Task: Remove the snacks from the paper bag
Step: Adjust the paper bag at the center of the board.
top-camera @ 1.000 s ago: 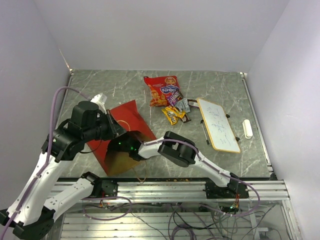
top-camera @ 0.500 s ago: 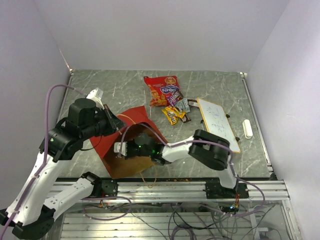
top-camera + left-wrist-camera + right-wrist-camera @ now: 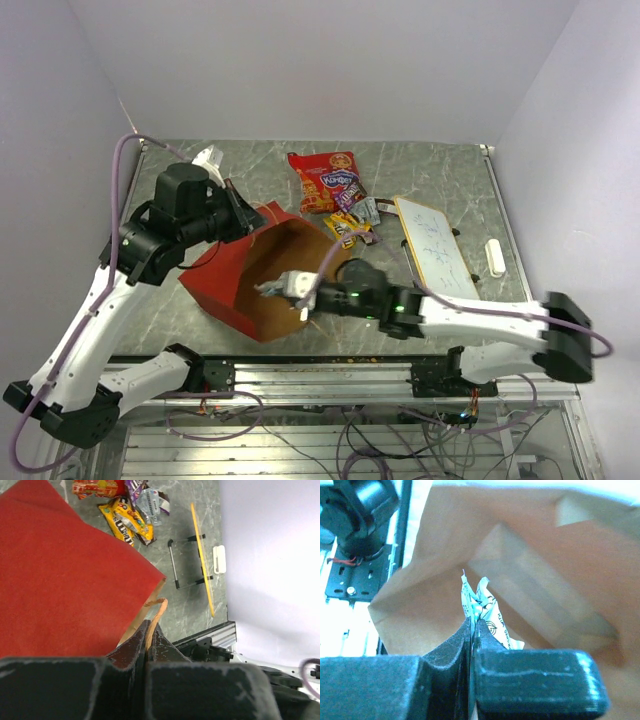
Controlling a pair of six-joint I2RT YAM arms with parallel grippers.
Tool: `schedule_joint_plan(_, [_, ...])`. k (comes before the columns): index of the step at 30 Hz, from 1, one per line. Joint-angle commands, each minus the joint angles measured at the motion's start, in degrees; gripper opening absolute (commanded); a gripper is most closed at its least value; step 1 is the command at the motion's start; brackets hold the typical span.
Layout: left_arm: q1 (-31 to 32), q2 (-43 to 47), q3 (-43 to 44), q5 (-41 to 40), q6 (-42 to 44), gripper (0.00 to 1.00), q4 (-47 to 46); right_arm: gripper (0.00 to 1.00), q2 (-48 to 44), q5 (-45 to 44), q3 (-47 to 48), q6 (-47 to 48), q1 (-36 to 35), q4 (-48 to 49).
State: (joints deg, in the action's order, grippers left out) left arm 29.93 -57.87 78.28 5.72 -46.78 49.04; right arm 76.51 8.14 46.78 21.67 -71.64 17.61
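Left claw [image 3: 148,630]: clamped on paper bag's [image 3: 65,580] string handle [image 3: 158,611].
Right claw [image 3: 472,625]: pinching pale wrapper [image 3: 486,611] at the gaping bag mouth.
Counter [image 3: 240,170]: grey marble, white walls [image 3: 300,70] around.

Robotics lab test cell: the left arm [image 3: 90,330] and right arm [image 3: 480,320], white with black joints, are bolted to an aluminium rail [image 3: 330,378] at 6 o'clock of a marble-patterned table [image 3: 200,170]. Plain white panels [image 3: 320,70] box the table in at 9, 12 and 3 o'clock. Loose cables [image 3: 380,440] tangle beneath the rail, and a purple cable [image 3: 120,190] loops off the left arm. Props are spread over the tabletop: a red paper bag [image 3: 215,285] near 7 o'clock, snack packets [image 3: 325,182] toward 12, a small whiteboard [image 3: 437,250] at 3.
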Motion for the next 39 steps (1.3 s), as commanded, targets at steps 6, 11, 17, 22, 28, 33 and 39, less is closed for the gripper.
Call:
schedule_joint_plan(6, [0.04, -3.57, 2.58, 12.15, -9.17, 0.07, -11.79, 0.0, -24.96, -34.37, 8.21, 6.78, 0.15, -12.93])
schedule_joint_plan(11, [-1.26, -5.3, 7.46, 9.69, -9.98, 0.07, -7.6, 0.0, -20.56, -50.37, 13.13, 11.62, 0.82, -3.37])
schedule_joint_plan(17, [-10.7, -5.67, 10.9, 5.64, -2.84, 0.07, 4.78, 0.0, -9.81, -54.05, 24.11, -9.03, 9.13, -14.6])
schedule_joint_plan(22, [-16.25, -1.25, 3.04, 4.32, 1.44, 0.07, 8.09, 0.0, -6.15, -49.7, 27.14, -19.0, 17.64, -19.89])
schedule_joint_plan(28, [-17.53, 0.62, -2.11, -2.4, 5.81, 0.07, 13.45, 0.0, 4.02, -40.78, 36.3, -30.55, 28.61, -33.38])
schedule_joint_plan(33, [-17.8, -0.23, -1.65, -5.3, 7.83, 0.07, 13.6, 0.0, 11.54, -28.76, 41.45, -35.95, 34.64, -38.31])
schedule_joint_plan(39, [-18.24, -5.51, 4.39, -7.29, 10.06, 0.07, 15.06, 0.0, 21.1, -23.97, 46.19, -36.12, 39.14, -43.46])
